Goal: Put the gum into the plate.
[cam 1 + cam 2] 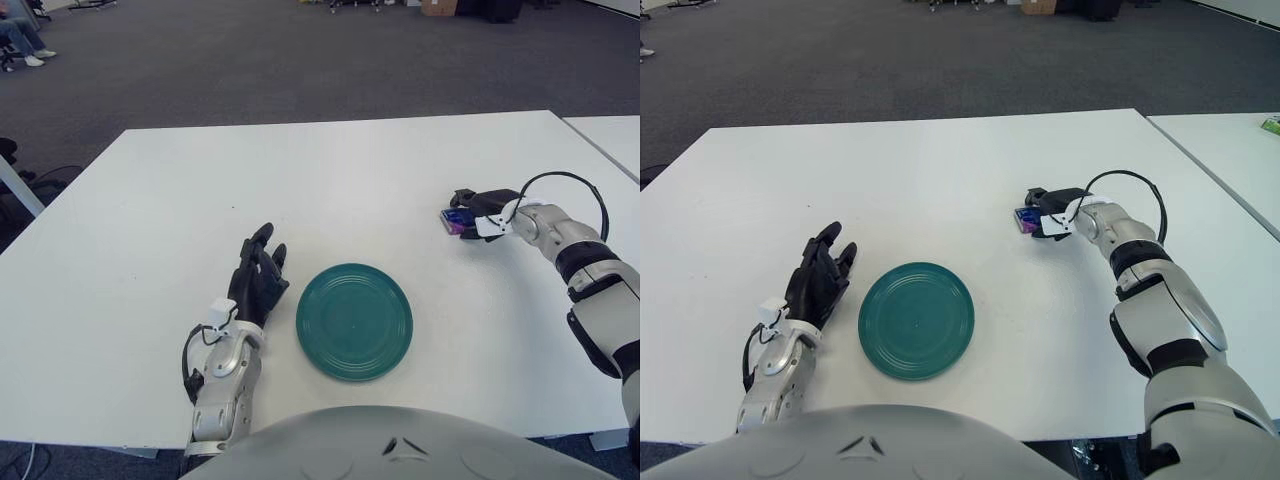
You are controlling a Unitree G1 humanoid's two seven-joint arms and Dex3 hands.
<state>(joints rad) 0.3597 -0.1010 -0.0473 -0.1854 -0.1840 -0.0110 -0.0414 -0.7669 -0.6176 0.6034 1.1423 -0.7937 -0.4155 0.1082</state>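
My right hand [482,206] covers most of the gum [453,220]; I can't tell whether my fingers grip it.

Purple-blue gum pack [454,220] right of centre; round green plate [353,321] near front edge.

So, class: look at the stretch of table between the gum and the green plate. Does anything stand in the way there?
Nothing visible does. The right hand is at the gum, far right of the table, and only bare tabletop lies between it and the plate. The left hand shows beside the plate's opposite, left side.
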